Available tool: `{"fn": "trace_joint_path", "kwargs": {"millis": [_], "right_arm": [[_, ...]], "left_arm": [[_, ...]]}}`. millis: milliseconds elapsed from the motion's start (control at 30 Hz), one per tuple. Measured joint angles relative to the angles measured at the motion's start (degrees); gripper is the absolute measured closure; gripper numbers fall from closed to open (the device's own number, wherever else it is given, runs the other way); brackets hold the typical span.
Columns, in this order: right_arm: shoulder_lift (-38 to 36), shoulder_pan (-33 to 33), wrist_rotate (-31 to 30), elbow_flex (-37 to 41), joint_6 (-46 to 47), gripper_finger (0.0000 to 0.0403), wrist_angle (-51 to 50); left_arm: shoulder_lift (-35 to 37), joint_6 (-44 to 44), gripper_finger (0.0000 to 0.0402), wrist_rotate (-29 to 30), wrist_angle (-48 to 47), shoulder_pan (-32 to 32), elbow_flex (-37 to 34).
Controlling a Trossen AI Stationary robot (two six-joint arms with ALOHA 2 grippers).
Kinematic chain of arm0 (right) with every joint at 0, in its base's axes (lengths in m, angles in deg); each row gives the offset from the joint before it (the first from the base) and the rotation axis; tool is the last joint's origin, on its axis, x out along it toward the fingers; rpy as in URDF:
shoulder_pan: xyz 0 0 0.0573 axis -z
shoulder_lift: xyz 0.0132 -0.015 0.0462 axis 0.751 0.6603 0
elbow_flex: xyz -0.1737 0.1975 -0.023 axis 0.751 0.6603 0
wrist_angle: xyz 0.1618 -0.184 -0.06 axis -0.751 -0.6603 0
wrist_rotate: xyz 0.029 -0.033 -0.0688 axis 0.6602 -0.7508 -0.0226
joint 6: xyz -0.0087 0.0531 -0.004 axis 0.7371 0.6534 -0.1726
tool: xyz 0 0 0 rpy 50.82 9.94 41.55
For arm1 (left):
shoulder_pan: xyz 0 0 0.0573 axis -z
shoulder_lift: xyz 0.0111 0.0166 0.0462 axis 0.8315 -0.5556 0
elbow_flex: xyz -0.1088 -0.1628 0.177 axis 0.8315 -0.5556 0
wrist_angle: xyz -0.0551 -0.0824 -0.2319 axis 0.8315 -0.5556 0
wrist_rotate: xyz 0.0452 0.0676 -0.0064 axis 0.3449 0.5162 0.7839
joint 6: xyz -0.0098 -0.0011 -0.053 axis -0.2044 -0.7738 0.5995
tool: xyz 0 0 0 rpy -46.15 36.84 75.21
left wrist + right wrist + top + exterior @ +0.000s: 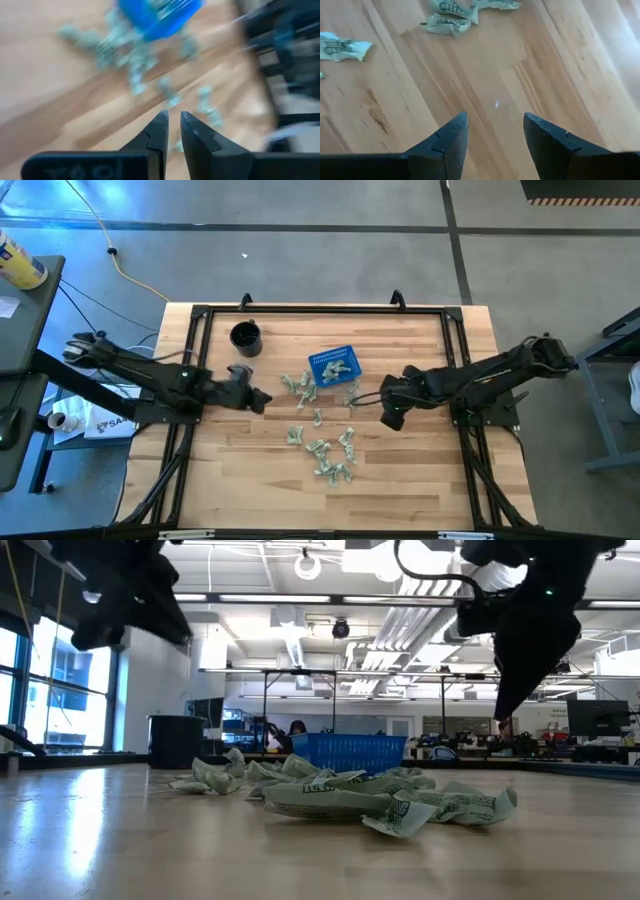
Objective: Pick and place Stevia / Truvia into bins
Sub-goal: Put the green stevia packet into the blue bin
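Your left gripper had its jaws at a narrow gap, almost together, and nothing was between the fingers. Your right gripper had its jaws clearly apart, and only bare wood showed between them, so it held nothing too.

Seen from above, the left gripper was over the wooden table, to the left of the scattered packets and apart from them. Its arm reached in from the left edge of the table. The right gripper was on the other side, just to the right of the packets, and its arm came in from the right edge. In the low view both arms hung above the table surface, and neither one touched a packet.

The Stevia / Truvia packets lay loose on the table, between the two grippers and toward the front edge. They were crumpled and pale green and white, some touching each other in small clusters, others alone. A few of them lay right beside the blue basket, at its left and its right side. The basket stood near the middle of the table, behind most of the packets, and some pale packets were visible inside it. You could see the black cup standing upright farther left and back, well apart from the packets.
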State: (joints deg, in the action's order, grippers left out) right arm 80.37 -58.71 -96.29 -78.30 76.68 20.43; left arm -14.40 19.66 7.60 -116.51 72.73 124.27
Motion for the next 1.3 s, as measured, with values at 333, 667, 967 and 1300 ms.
{"fn": "trace_joint_path", "kwargs": {"millis": [333,667,967,1300], "right_arm": [[-4.97,-0.53,-0.87,7.02,-5.99,0.0219,11.07],[-5.01,-0.53,-2.03,6.85,-8.18,0.0219,11.69],[-5.01,-0.48,-4.54,6.85,-8.04,0.0219,12.69],[-4.99,-0.36,-4.65,6.83,-3.08,0.0219,12.93]], "left_arm": [[-27.79,16.17,0.0214,-9.69,-5.96,3.04,14.26],[-36.41,20.84,0.0140,-11.61,-3.39,2.91,16.11],[-41.94,18.92,0.0206,-12.70,-1.04,0.31,16.11],[-42.44,7.44,0.0347,-17.31,-1.83,-3.23,16.07]]}}
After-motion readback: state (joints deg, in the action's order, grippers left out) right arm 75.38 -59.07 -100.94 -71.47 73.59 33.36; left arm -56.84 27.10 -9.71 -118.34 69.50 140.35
